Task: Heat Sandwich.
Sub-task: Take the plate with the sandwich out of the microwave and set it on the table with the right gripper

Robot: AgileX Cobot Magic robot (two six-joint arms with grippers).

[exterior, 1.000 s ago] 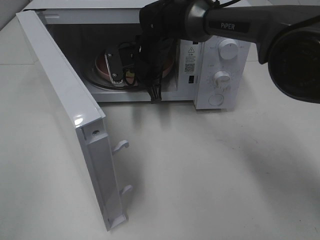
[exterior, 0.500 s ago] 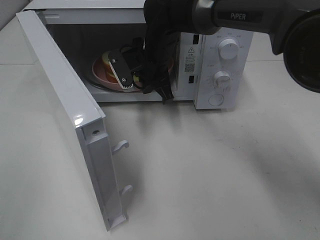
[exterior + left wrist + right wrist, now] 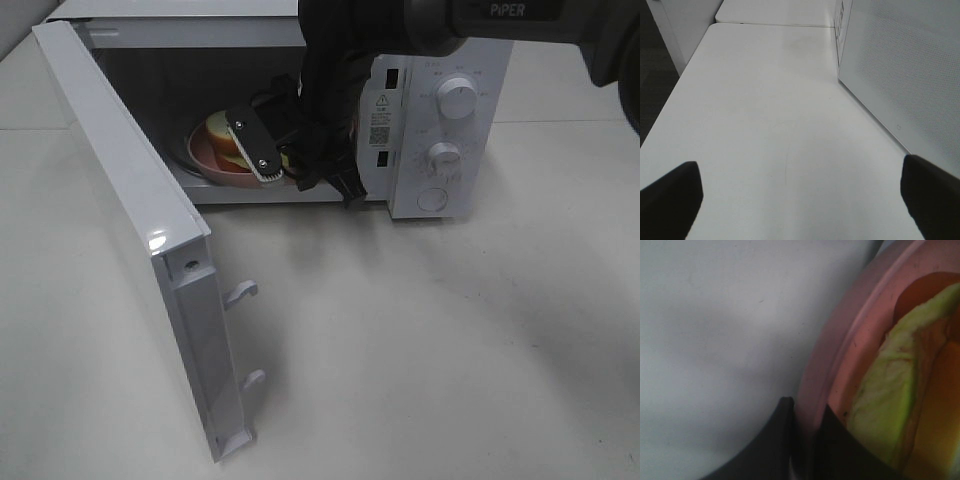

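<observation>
Two fingers of the right gripper are clamped on the rim of the pink plate, one finger outside the rim and one inside. The sandwich lies on that plate at the mouth of the microwave, whose door stands wide open. Whether the plate rests on the oven floor or hangs free cannot be told.

For this step, the plate should be kept level so the sandwich does not slide toward the low edge. The grip is at one edge only, so travel should be slow and straight, clear of the door frame and the oven roof.

The left gripper has its fingers spread wide, holds nothing, and hovers over the bare table beside the door.
</observation>
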